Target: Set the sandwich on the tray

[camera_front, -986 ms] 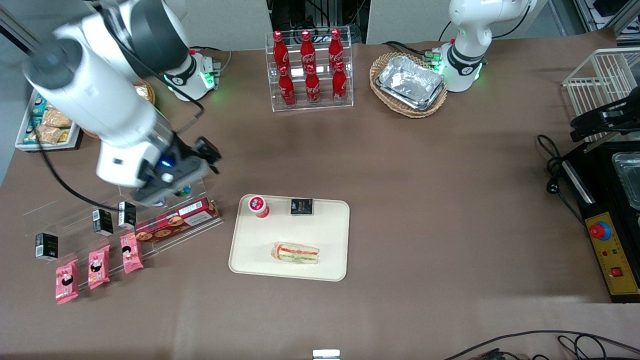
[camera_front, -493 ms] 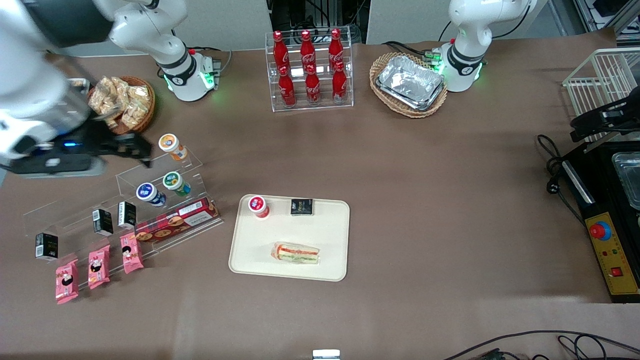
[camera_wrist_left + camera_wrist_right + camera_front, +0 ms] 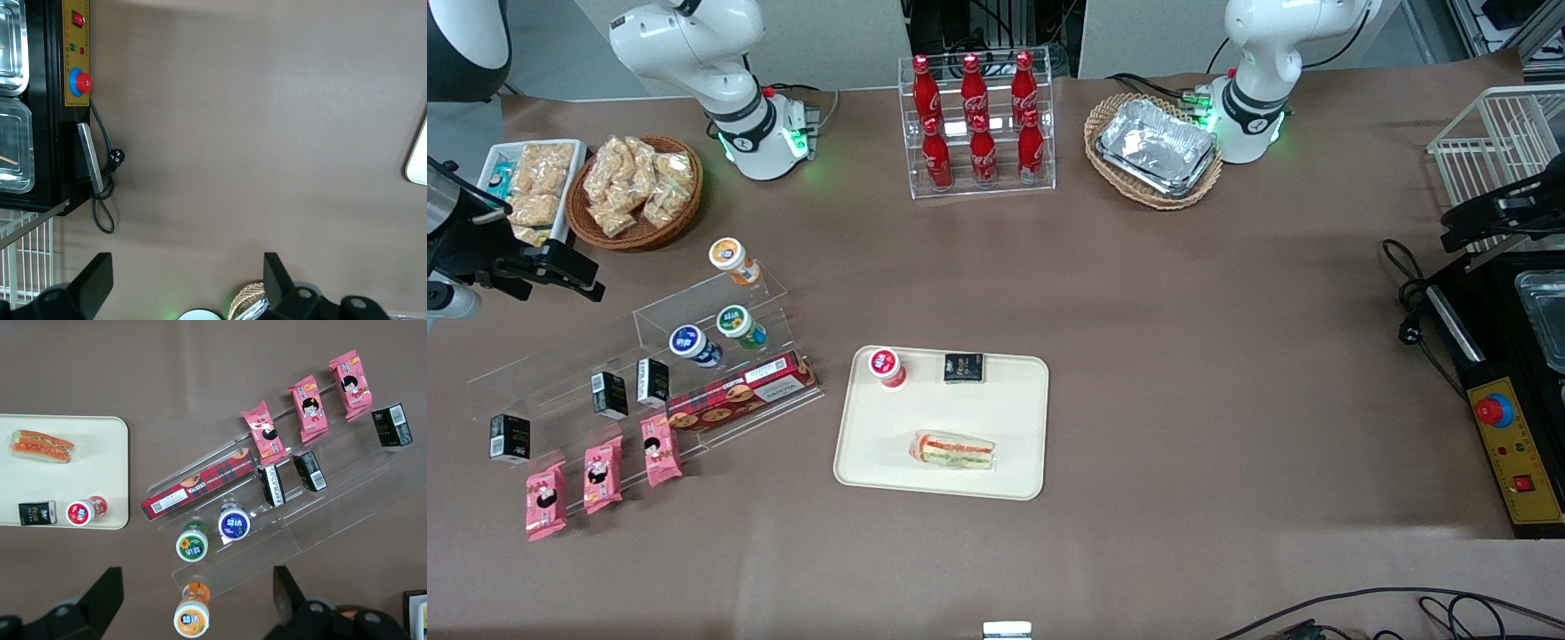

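Observation:
The sandwich point(image 3: 951, 451), a clear-wrapped wedge with red and green filling, lies flat on the cream tray point(image 3: 1014, 400), in the part nearer the front camera. It also shows in the right wrist view point(image 3: 41, 445) on the tray point(image 3: 93, 467). My right gripper point(image 3: 551, 276) hangs high at the working arm's end of the table, well away from the tray. It is open and empty point(image 3: 193, 600), above an orange-capped bottle point(image 3: 192, 613).
A red-capped bottle point(image 3: 887, 366) and a small black carton point(image 3: 963, 367) also stand on the tray. A clear acrylic stand point(image 3: 720, 302) holds bottles, a cookie box point(image 3: 743, 393), black cartons and pink packets point(image 3: 601, 473). A cola rack point(image 3: 978, 124) and snack baskets point(image 3: 636, 191) stand farther from the camera.
My right arm has swung away from above the acrylic stand toward the working arm's end of the table, uncovering the bottles and baskets. The sandwich and tray have not moved.

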Robot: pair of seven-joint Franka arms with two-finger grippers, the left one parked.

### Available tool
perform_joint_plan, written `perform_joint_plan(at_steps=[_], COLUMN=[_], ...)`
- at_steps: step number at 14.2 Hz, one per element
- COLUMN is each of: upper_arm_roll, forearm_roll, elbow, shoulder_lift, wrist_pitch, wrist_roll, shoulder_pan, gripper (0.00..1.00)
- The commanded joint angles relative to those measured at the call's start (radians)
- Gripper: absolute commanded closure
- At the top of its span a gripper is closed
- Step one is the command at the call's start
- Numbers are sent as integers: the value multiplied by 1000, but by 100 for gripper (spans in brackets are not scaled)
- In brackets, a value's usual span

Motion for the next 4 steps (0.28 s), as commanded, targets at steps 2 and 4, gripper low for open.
perform_joint_plan(at_steps=[2,4], upper_arm_roll=[98,100], forearm_roll=[19,22], elbow=[-17,-9], shoulder_lift=[-7,1], wrist_pitch=[32,28], wrist_roll=[11,2], shoulder_pan=[-114,-126], gripper=[0,0])
